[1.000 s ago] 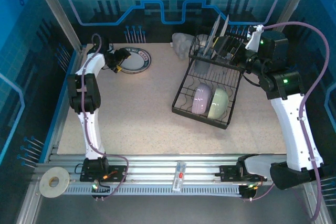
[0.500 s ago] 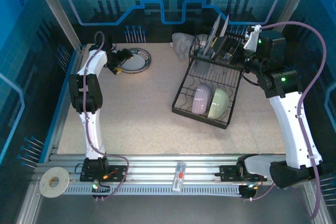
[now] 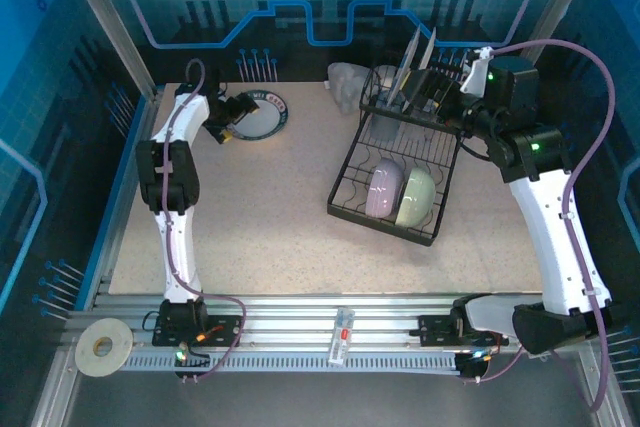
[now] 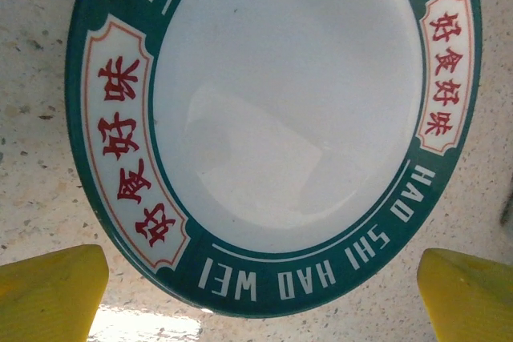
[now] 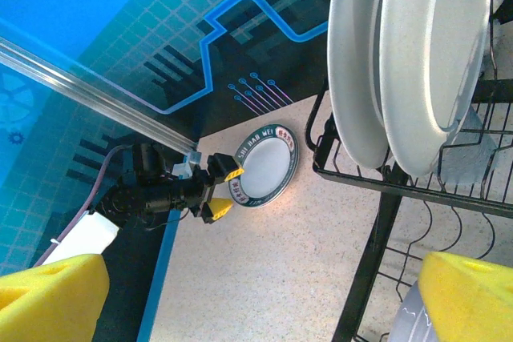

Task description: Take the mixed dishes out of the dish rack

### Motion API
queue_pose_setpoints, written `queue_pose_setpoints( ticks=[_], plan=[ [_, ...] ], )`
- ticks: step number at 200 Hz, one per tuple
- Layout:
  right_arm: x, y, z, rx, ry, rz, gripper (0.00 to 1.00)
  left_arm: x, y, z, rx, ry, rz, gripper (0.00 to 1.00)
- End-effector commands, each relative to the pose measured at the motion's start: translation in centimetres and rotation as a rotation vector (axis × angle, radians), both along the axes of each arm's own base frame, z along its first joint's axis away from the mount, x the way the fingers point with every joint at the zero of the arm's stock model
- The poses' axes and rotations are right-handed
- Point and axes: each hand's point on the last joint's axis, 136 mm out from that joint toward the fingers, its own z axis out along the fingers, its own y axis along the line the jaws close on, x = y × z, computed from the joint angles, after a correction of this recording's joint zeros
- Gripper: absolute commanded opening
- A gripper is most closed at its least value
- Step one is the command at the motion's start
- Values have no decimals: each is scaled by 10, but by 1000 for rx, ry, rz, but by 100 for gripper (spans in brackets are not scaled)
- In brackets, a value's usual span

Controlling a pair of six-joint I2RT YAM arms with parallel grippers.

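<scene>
The black wire dish rack (image 3: 352,169) stands right of centre. Two white plates (image 3: 418,65) stand upright in its back slots, large in the right wrist view (image 5: 433,54). A lavender bowl (image 3: 383,188) and a pale green bowl (image 3: 417,196) lean in its front basket. A white plate with a dark green lettered rim (image 3: 262,115) lies flat at the back left. My left gripper (image 3: 228,125) is open, its yellow fingers (image 4: 48,294) apart at either side of that plate's near rim (image 4: 272,282). My right gripper (image 5: 264,278) hangs open by the rack's back right corner, holding nothing.
Clear plastic cups (image 3: 347,84) sit on the table behind the rack's left corner. The blue back wall and metal frame posts close in behind both arms. Bare speckled tabletop (image 3: 250,217) stretches between the green-rimmed plate and the rack.
My left gripper has opened wider and its arm has shifted slightly right; the green-rimmed plate stays flat on the table. My right arm has edged slightly left and back.
</scene>
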Motion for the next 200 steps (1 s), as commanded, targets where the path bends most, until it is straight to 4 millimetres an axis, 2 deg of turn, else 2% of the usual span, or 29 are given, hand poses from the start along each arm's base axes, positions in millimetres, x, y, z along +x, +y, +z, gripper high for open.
queue_pose_setpoints(
  ticks=[1,16,44,70,94,109,153,176,200],
  plan=[
    [-2,5,11,-3,-32,17,100,-1,-3,14,28,-12,-23,99],
    [-2,3,10,-16,-30,10,100,-6,-5,23,36,-22,-31,99],
    [-2,0,6,-40,-19,-4,100,-16,-21,56,24,-98,-71,99],
    [2,-6,7,-58,-19,-28,100,-31,-55,83,30,-144,-168,98],
    [7,-12,7,-78,-16,-57,100,-50,-93,96,46,-161,-287,97],
    [10,-17,2,-98,9,-81,100,-66,-124,98,22,-169,-374,97],
    [19,-27,-9,-134,63,-122,100,-117,-214,88,-77,-182,-655,93],
    [23,-27,-10,-128,72,-123,100,-139,-249,82,-93,-172,-777,90],
    [24,-25,-10,-111,72,-114,100,-155,-273,70,-87,-142,-850,84]
  ],
)
